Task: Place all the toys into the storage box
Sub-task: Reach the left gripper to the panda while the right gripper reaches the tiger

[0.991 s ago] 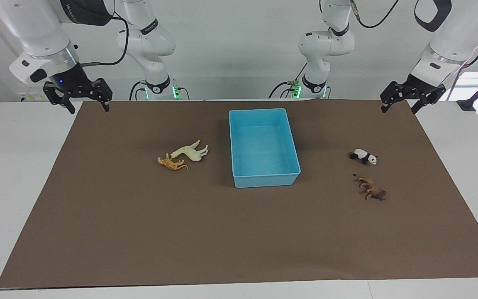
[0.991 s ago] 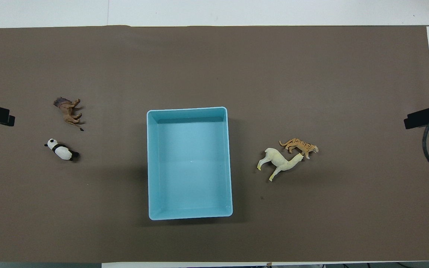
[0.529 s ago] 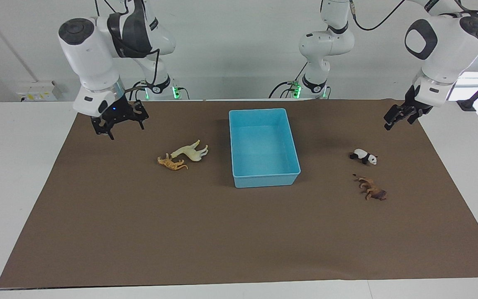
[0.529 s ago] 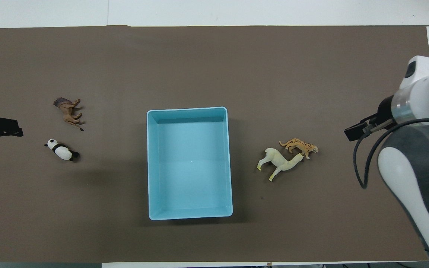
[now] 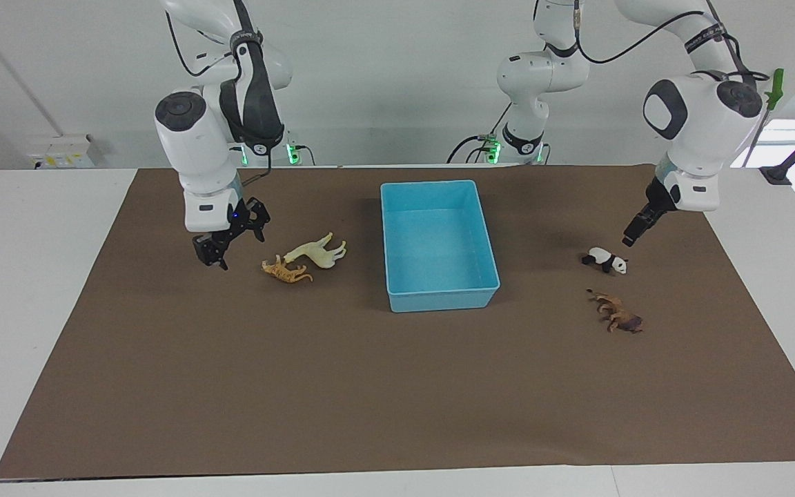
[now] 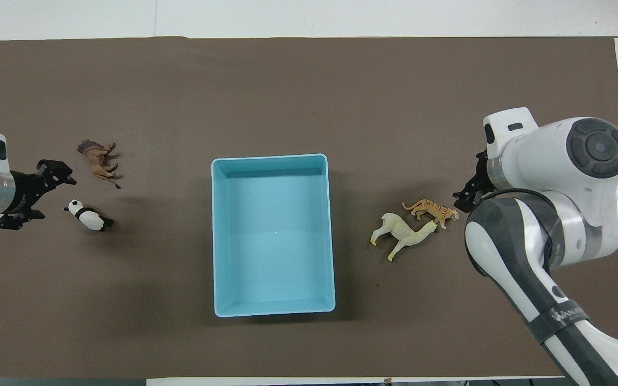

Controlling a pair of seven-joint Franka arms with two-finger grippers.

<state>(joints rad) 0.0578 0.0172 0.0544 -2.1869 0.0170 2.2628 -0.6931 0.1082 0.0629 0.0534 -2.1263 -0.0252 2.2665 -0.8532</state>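
Note:
The light-blue storage box (image 5: 439, 301) stands empty in the middle of the brown mat; it also shows in the overhead view (image 6: 274, 312). The cream llama (image 5: 315, 252) and the orange tiger (image 5: 286, 270) lie side by side toward the right arm's end. My right gripper (image 5: 228, 248) hangs open well above the mat beside the tiger (image 6: 432, 209), apart from it. The panda (image 5: 604, 260) and the brown maned animal (image 5: 617, 314) lie toward the left arm's end. My left gripper (image 5: 631, 237) is open and well above the mat beside the panda (image 6: 89, 216), not touching it.
The brown mat (image 5: 370, 386) covers most of the white table (image 5: 25, 276). The two arm bases (image 5: 522, 138) stand at the robots' edge. A wide stretch of bare mat lies farther from the robots than the box.
Both arms have swung in from the table's ends and come down. The right gripper is now beside the tiger, the left beside the panda. The toys and box have not moved.

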